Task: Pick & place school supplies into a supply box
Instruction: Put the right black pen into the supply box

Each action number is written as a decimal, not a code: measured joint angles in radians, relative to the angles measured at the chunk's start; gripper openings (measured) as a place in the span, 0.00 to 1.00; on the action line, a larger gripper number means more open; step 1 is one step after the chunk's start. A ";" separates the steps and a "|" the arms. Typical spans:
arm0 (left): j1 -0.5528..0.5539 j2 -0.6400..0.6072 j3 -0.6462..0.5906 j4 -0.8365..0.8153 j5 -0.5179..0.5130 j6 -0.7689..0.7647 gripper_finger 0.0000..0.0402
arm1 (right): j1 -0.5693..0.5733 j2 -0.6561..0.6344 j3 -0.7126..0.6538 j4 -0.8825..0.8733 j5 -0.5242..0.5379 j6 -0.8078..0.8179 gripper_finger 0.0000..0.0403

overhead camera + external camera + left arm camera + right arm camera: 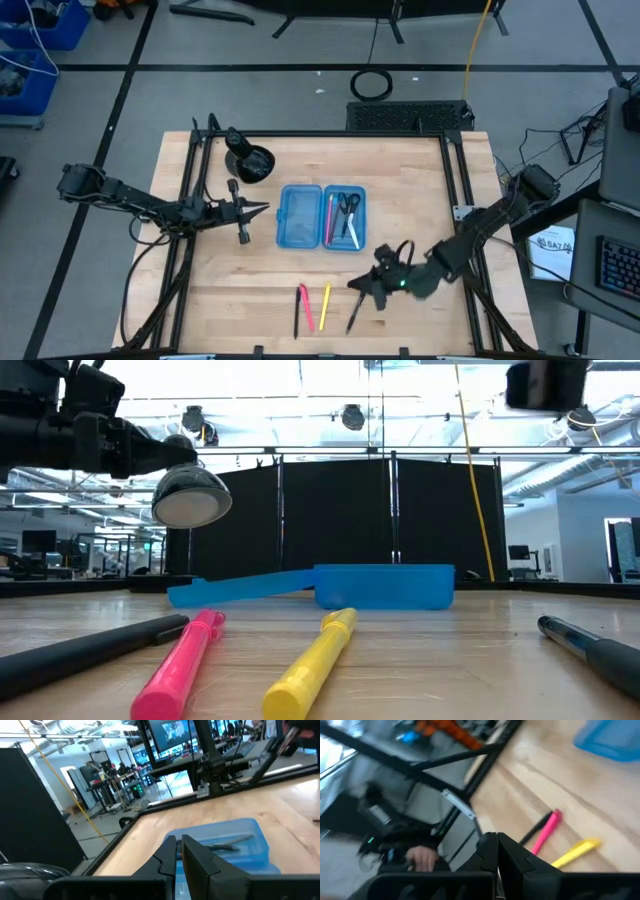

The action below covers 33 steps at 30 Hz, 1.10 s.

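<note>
The blue box lies open and flat near the middle of the surface, so both shallow halves face up for loading; its right half already holds scissors and some pens. Still out, near the front edge, lie a black pen, a pink pen, a yellow pen and another dark pen. The right hand, fingers closed on nothing, hangs just right of them, probably about to pick one, while the left hand, also closed and empty, waits left of the box
</note>
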 joint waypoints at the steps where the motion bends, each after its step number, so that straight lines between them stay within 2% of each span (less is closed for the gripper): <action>1: 0.000 0.000 0.000 -0.007 0.000 0.000 0.08 | 0.016 0.021 0.052 -0.071 0.028 0.045 0.00; 5: 0.000 0.000 0.000 -0.015 0.000 -0.001 0.08 | 0.045 0.143 0.274 -0.263 0.042 0.204 0.00; 11: 0.000 0.000 0.000 -0.034 0.000 -0.004 0.08 | 0.048 0.344 0.592 -0.373 0.037 0.262 0.00; 15: 0.000 0.000 0.000 -0.086 0.001 0.006 0.08 | 0.049 0.460 0.752 -0.508 0.037 0.356 0.00; 18: 0.000 0.000 0.000 -0.108 0.003 0.024 0.08 | 0.049 0.518 0.787 -0.588 0.006 0.450 0.00; 21: 0.000 0.000 -0.001 -0.108 0.004 0.034 0.08 | 0.049 0.551 0.785 -0.670 -0.018 0.631 0.00; 23: 0.000 0.000 -0.001 -0.109 0.011 0.036 0.08 | 0.049 0.574 0.785 -0.723 -0.081 0.714 0.00; 25: 0.000 0.000 -0.001 -0.110 0.020 0.037 0.08 | 0.043 0.594 0.784 -0.759 -0.212 0.759 0.00; 27: 0.000 0.000 -0.001 -0.110 0.023 0.037 0.08 | 0.041 0.601 0.784 -0.797 -0.298 0.811 0.00; 30: 0.000 0.000 -0.001 -0.110 0.023 0.036 0.08 | 0.035 0.609 0.784 -0.819 -0.355 0.840 0.00; 33: 0.000 0.000 -0.001 -0.111 0.034 0.037 0.08 | 0.023 0.609 0.784 -0.845 -0.346 0.828 0.01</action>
